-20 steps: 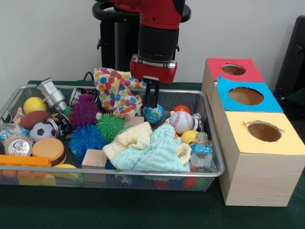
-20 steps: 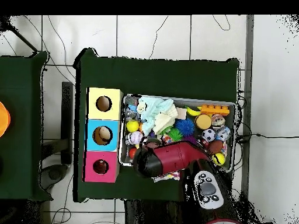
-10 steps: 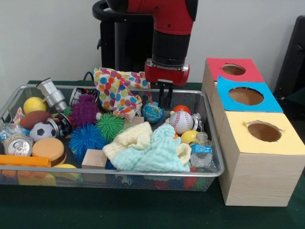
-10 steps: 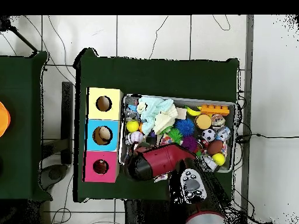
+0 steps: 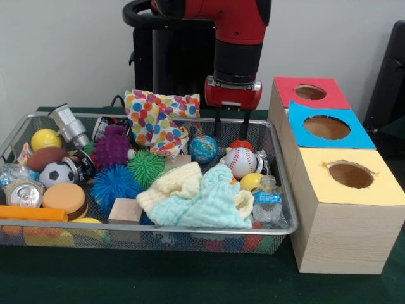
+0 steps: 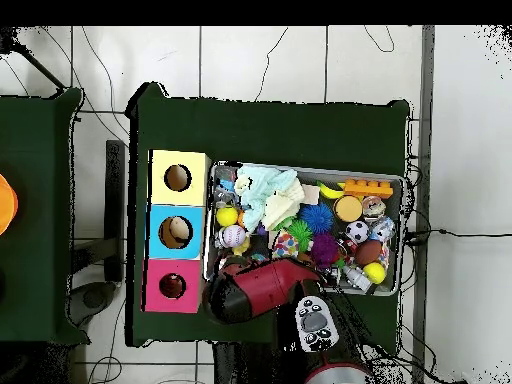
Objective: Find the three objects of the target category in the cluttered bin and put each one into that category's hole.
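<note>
From the front, my gripper (image 5: 230, 124) hangs spread and empty, both thin black fingers (image 5: 217, 125) apart over the far end of the silver wire-mesh bin (image 5: 281, 209), holding nothing. The target category is not spelled out, but balls look the likeliest set. Just below and between my fingers sits the small orange-red ball (image 5: 241, 145), half hidden behind the white baseball with red stitching (image 5: 241, 161). The blue-and-green globe ball (image 5: 202, 149) lies just beside them, next to the spotted multicoloured cloth (image 5: 155, 120). The baseball should be firm and light, with a smooth hide that could roll out of a shallow pinch, so I would close across its widest middle. The globe looks squashy and forgiving. The pale yellow and mint knitted cloths (image 5: 201, 197) heaped in front are limp and may snag a finger. Beside the bin stand three wooden boxes with round holes: red-topped (image 5: 310, 92), blue-topped (image 5: 326, 127) and yellow-topped (image 5: 350, 175).

From overhead, my red arm (image 6: 262, 289) covers the bin's corner nearest the red-topped box, so the gripper itself is hidden there. The baseball (image 6: 233, 236) shows near the bin wall beside the blue-topped box, with a small yellow ball (image 6: 227, 216) just beside it. The dark green counter (image 6: 270, 125) lies beneath everything.
</note>
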### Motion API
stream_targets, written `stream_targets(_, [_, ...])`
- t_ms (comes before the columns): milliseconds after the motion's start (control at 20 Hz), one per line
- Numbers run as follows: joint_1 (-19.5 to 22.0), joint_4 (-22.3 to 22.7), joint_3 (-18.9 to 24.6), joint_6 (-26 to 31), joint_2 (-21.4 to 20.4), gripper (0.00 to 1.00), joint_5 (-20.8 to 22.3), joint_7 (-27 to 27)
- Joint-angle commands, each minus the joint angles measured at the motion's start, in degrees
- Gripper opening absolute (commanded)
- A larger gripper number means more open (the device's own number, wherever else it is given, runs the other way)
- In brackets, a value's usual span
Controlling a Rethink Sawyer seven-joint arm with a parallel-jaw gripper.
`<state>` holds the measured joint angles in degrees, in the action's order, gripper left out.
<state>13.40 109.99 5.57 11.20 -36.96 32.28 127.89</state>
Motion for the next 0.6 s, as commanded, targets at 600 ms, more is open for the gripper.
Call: stream_targets(600, [0.6, 0.9, -0.1, -7.2, 4.7, 1.00, -2.7, 8.5])
